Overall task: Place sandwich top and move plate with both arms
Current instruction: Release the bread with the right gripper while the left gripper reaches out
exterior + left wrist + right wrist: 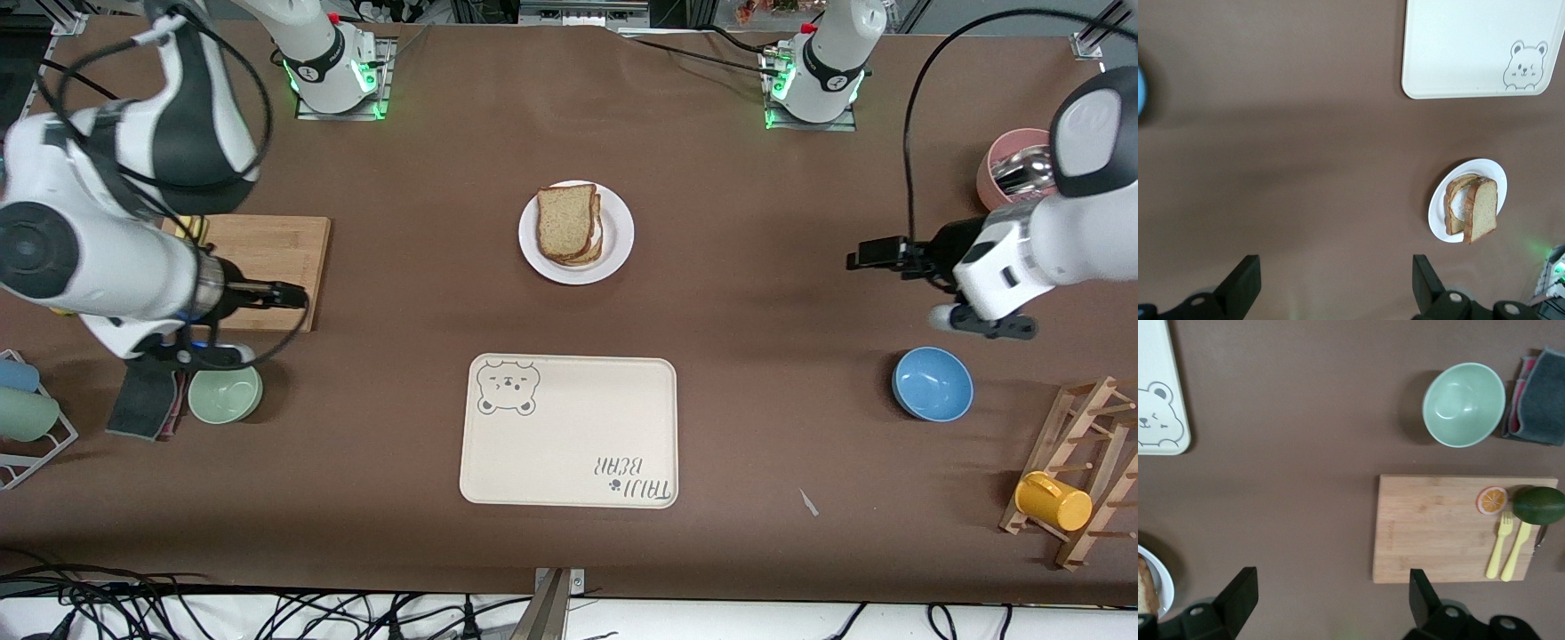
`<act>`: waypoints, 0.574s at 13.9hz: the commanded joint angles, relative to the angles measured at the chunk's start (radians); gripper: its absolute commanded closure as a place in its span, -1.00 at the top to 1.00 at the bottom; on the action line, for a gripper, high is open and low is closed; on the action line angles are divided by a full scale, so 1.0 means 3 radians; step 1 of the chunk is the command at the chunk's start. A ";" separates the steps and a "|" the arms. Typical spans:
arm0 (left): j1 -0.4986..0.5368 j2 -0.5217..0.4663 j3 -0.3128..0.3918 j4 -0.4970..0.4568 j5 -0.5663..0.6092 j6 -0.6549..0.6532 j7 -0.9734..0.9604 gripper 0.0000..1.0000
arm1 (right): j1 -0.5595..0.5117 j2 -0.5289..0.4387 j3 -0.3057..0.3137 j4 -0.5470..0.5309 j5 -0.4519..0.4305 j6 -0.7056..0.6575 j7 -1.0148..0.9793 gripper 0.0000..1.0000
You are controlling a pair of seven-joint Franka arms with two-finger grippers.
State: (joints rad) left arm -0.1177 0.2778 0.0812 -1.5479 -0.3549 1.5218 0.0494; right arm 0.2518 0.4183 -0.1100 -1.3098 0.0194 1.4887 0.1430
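Bread sits on plate — both pincers open, high over table.

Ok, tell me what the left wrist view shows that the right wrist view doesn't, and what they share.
Only the left wrist view: the whole sandwich, its top slice leaning on it, the whole plate, and the left gripper, open over bare table.

Only the right wrist view: a green bowl, a grey cloth, a cutting board carrying an orange slice, an avocado, a yellow fork and knife, and the open right gripper.

Both: the bear tray, brown table, and part of the plate.
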 commanded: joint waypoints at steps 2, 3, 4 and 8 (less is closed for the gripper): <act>-0.0012 0.0275 -0.0056 -0.0035 -0.0457 0.0265 0.0126 1.00 | -0.0286 -0.0407 0.0095 -0.0440 0.0083 0.0104 -0.0190 1.00; -0.0027 0.0311 -0.0066 -0.0035 -0.0509 0.0306 0.0127 1.00 | -0.0393 -0.0463 0.0106 -0.0461 0.0210 0.0166 -0.0201 1.00; -0.0062 0.0332 -0.0092 -0.0066 -0.0515 0.0312 0.0127 1.00 | -0.0516 -0.0560 0.0111 -0.0501 0.0272 0.0176 -0.0196 1.00; -0.0032 0.0363 -0.0112 -0.0255 -0.0550 0.0312 0.0137 1.00 | -0.0966 -0.1081 0.0203 -0.1027 0.0227 0.0596 -0.0201 1.00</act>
State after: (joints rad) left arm -0.1345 0.4037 0.0468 -1.5782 -0.4910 1.6054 0.0676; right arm 0.0332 0.2130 -0.0885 -1.4764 0.0777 1.6057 0.0965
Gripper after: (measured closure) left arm 0.000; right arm 0.000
